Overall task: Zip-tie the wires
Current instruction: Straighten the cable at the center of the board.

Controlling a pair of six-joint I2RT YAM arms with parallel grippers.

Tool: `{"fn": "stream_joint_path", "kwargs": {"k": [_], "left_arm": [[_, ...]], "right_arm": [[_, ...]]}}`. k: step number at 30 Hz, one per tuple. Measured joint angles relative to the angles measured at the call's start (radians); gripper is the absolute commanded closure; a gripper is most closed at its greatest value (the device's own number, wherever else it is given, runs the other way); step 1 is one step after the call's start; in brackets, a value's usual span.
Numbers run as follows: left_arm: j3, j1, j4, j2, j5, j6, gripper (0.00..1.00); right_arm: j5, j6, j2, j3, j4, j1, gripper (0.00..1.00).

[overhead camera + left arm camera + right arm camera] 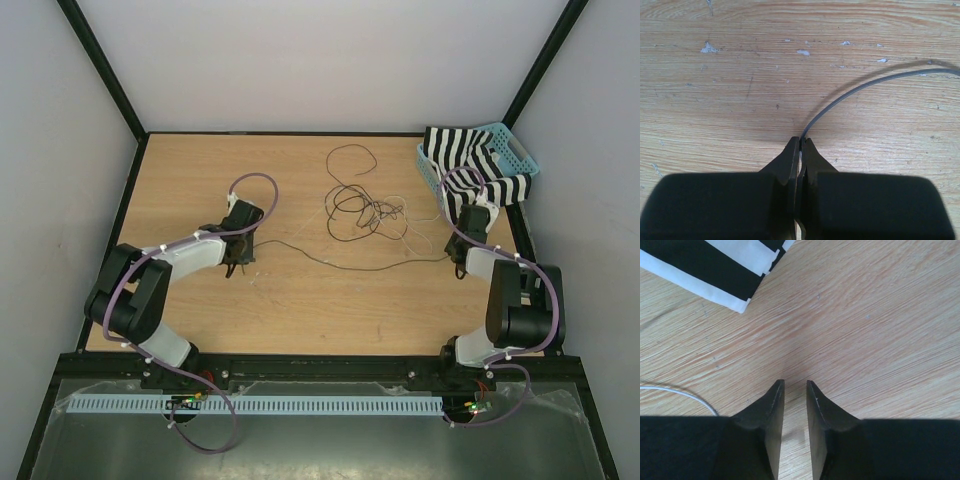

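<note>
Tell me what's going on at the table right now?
The left gripper is shut on one thin dark wire, which runs across the wooden table towards the right gripper. That gripper is open close above the table, with nothing between its fingers, and a thin whitish strand lies beside it. The loose tangle of thin dark wires sits mid-table, not yet bundled.

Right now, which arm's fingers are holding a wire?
The left arm's fingers: they are shut on the end of a thin dark wire. The right arm's fingers stand apart, with nothing between them.
</note>
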Motion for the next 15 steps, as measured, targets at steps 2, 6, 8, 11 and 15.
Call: {"fn": "stream_joint_path", "kwargs": {"k": [2, 6, 8, 11, 15], "left_arm": [[0.0, -0.004, 0.0, 0.0, 0.0, 0.0, 0.96], [0.003, -0.009, -0.003, 0.001, -0.001, 0.009, 0.8], [0.008, -0.009, -0.004, 0.003, 0.001, 0.017, 0.74], [0.024, -0.01, -0.014, 0.013, 0.015, 0.022, 0.61], [0.045, -0.011, -0.038, 0.022, 0.04, 0.021, 0.51]], "right_arm": [[-0.023, 0.0, -0.001, 0.003, -0.003, 0.0, 0.57], [-0.089, 0.004, -0.016, 0.011, -0.03, -0.001, 0.51], [-0.13, 0.005, -0.033, 0.011, -0.043, -0.001, 0.47], [-0.193, 0.011, -0.061, 0.019, -0.058, -0.001, 0.4], [-0.26, 0.021, -0.093, 0.058, -0.077, -0.001, 0.32]]}}
